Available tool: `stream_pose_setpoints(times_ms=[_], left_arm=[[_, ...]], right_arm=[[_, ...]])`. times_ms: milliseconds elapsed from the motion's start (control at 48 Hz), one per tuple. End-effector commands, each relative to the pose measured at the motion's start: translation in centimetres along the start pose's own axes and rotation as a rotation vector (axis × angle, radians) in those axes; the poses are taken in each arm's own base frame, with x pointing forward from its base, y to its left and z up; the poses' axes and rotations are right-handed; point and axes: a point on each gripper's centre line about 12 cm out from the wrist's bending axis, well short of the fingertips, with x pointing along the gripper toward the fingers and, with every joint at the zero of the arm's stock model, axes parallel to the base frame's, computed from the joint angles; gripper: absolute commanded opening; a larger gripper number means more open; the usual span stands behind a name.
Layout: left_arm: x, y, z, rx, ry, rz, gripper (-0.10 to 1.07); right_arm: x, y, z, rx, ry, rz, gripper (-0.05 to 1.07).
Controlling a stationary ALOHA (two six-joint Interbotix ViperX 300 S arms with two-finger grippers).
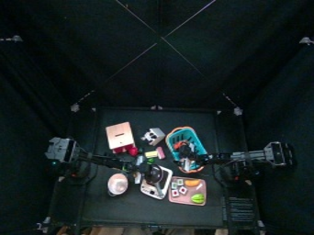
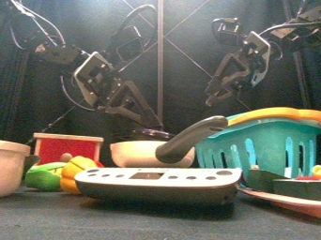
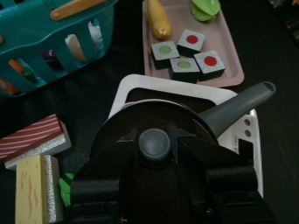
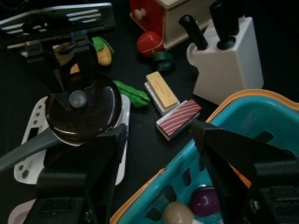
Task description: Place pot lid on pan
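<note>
The dark pot lid with a grey knob lies on the pan, which stands on a white toy cooktop. The pan's grey handle sticks out to one side. My left gripper is directly over the lid, with its jaws open on either side of the knob; it also shows in the right wrist view. My right gripper is open and empty, hovering over the teal basket.
A pink tray of sushi pieces lies beside the cooktop. A white knife block, a red box, toy food and a bowl stand around the pan.
</note>
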Motion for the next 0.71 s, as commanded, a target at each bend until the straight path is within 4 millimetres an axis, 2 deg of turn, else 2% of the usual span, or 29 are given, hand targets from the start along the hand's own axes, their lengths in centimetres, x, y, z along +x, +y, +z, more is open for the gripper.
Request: stream_pose_setpoints(times_ms=[0, 375, 688], left_arm=[[0.1, 0.0, 1.1, 0.001, -0.034, 0.0, 0.61], [1.2, -0.4, 1.2, 0.004, -0.034, -0.007, 0.62], [1.7, -0.9, 0.6, 0.006, -0.019, -0.019, 0.64]], right_arm=[[-0.3, 0.1, 0.9, 0.002, -0.026, 0.006, 0.93], [-0.3, 0.1, 0.8, 0.002, -0.025, 0.005, 0.93], [-0.3, 0.1, 0.8, 0.002, -0.025, 0.005, 0.93]])
